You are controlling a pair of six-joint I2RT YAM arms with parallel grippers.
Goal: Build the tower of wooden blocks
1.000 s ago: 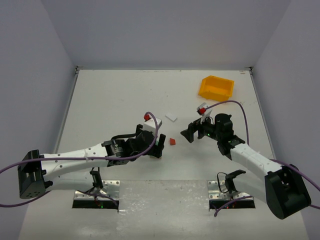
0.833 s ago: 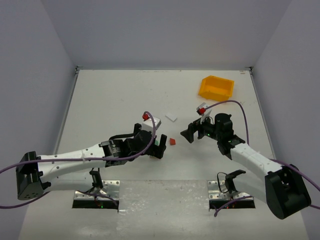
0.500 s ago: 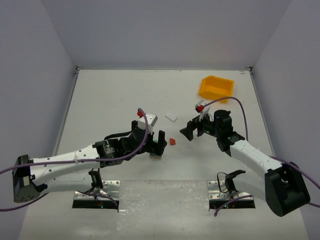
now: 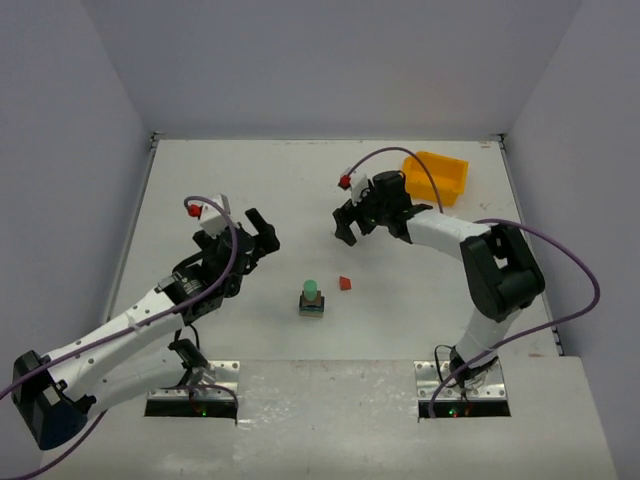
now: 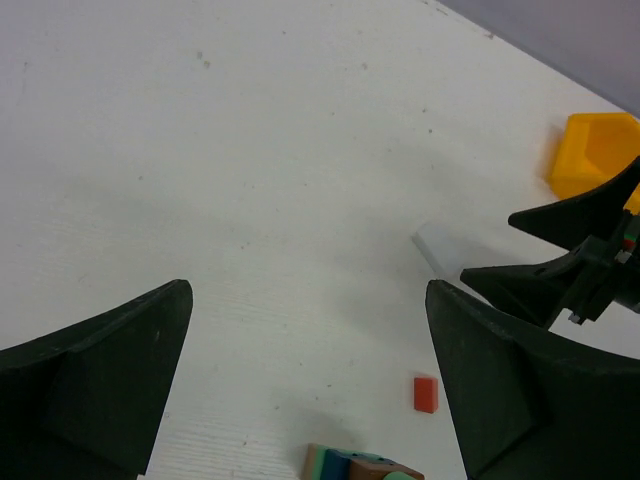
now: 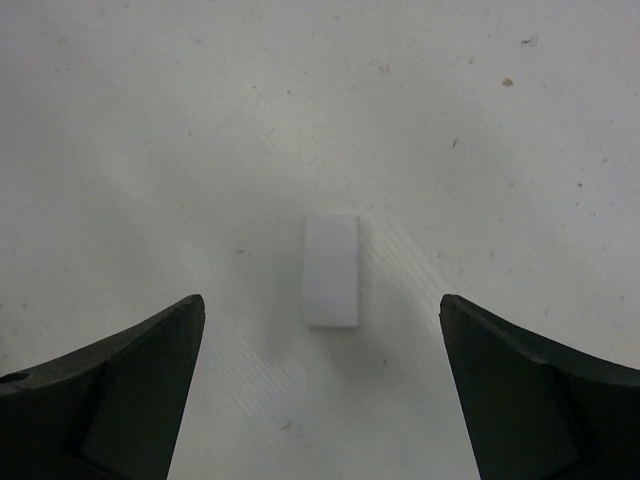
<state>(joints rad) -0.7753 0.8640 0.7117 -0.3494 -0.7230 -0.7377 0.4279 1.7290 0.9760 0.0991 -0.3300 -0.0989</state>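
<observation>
The small wood block tower point(image 4: 312, 299) stands at the table's middle front, with a pale green piece on top and blue and brown pieces below; its top edge shows in the left wrist view point(image 5: 362, 466). A loose red block point(image 4: 345, 283) lies just right of it, also in the left wrist view point(image 5: 425, 393). My left gripper point(image 4: 262, 238) is open and empty, back and left of the tower point(image 5: 308, 300). My right gripper point(image 4: 348, 222) is open, above a flat white block point(image 6: 331, 270) that lies between its jaws point(image 6: 322, 302).
A yellow plastic bin point(image 4: 437, 175) sits at the back right, behind the right arm, and shows in the left wrist view point(image 5: 592, 152). The white table's back edge point(image 4: 320, 140) meets grey walls.
My left gripper has pulled back and left, away from the tower, which stands alone. My right gripper has swung left and farther back, over the white block.
</observation>
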